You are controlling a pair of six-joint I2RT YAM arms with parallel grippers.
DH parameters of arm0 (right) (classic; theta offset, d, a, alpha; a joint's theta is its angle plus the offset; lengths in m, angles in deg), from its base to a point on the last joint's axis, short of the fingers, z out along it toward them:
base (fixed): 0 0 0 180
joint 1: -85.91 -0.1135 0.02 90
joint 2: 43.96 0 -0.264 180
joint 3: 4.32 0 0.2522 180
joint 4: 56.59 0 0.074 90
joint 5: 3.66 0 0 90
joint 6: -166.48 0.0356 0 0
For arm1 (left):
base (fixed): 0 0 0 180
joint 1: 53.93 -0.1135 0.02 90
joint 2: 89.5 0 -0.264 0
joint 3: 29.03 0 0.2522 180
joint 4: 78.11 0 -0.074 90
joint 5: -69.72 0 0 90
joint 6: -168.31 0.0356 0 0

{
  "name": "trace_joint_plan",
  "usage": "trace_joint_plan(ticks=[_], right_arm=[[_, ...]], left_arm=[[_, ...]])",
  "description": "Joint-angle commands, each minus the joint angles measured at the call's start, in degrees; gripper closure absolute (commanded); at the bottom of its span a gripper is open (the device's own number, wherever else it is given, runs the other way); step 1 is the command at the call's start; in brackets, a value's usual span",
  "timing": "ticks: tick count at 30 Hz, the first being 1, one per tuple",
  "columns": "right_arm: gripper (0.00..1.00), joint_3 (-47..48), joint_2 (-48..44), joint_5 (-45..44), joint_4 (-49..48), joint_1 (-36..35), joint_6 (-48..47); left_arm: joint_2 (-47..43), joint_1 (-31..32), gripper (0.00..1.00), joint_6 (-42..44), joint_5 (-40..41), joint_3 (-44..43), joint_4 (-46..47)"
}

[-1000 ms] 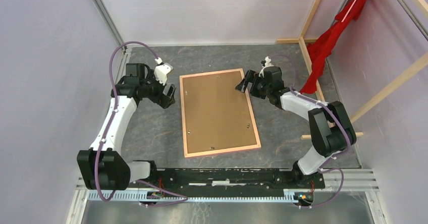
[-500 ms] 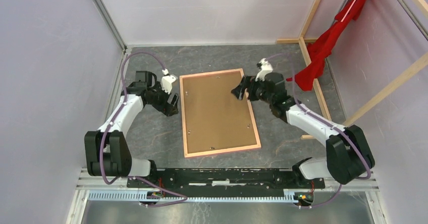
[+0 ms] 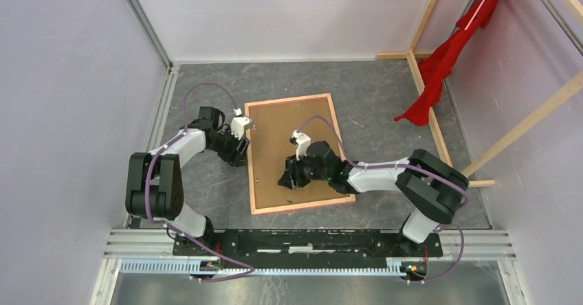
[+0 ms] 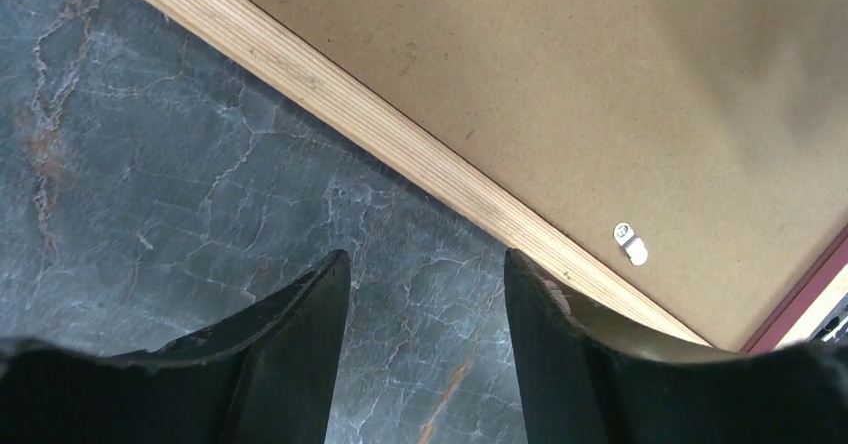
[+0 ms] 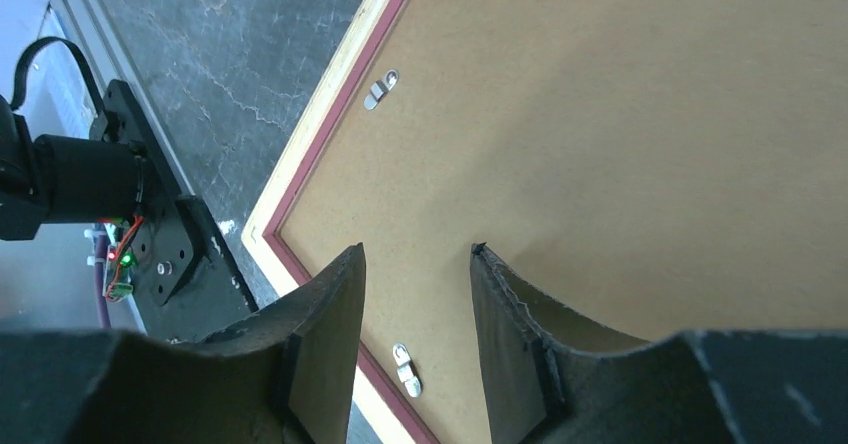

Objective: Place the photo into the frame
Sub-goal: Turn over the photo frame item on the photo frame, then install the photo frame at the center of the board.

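Observation:
The frame (image 3: pixel 302 205) lies face down on the dark table, its pale tan wood back up. Inside it lies the photo (image 3: pixel 289 133), of which only the brown hardboard back shows; the print side is hidden. My left gripper (image 3: pixel 239 148) is low beside the frame's left rail, open, with bare table between its fingers (image 4: pixel 290 354). In the left wrist view the frame's rail (image 4: pixel 400 134) runs diagonally just ahead. My right gripper (image 3: pixel 287 180) hovers open over the near part of the photo's hardboard (image 5: pixel 620 114), holding nothing. A small metal clip (image 5: pixel 405 369) sits by the frame's edge (image 5: pixel 330 114).
A red cloth (image 3: pixel 443 58) hangs on bare wooden beams (image 3: pixel 529 123) at the right. Pale walls close in the left and back. The arms' black mounting rail (image 3: pixel 309 240) runs along the near edge. More clips (image 4: pixel 630 244) sit on the board.
My right gripper has swept from the frame's upper right edge to above the photo's near part. My left gripper has come in against the frame's left rail. Both pairs of jaws have narrowed.

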Motion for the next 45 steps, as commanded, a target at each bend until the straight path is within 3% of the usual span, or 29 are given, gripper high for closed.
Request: trace_joint_plan(ticks=[1,14,26,45], right_arm=[[0.51,4.6,4.5,-1.0,-7.2,-2.4,-0.4],[0.53,10.9,13.9,-1.0,-7.8,-4.9,-0.7],[0.56,14.4,18.1,0.3,-7.6,-5.4,-0.5],[0.61,17.2,22.1,1.4,-7.0,-7.2,0.6]], left_arm=[[1.0,0.3,0.37,2.2,-3.2,-2.4,2.3],[1.9,0.2,0.43,3.6,-6.4,-2.9,2.3],[5.1,0.3,0.61,4.8,-6.2,-3.2,2.3],[6.0,0.4,0.64,4.7,-5.3,-3.2,2.3]])
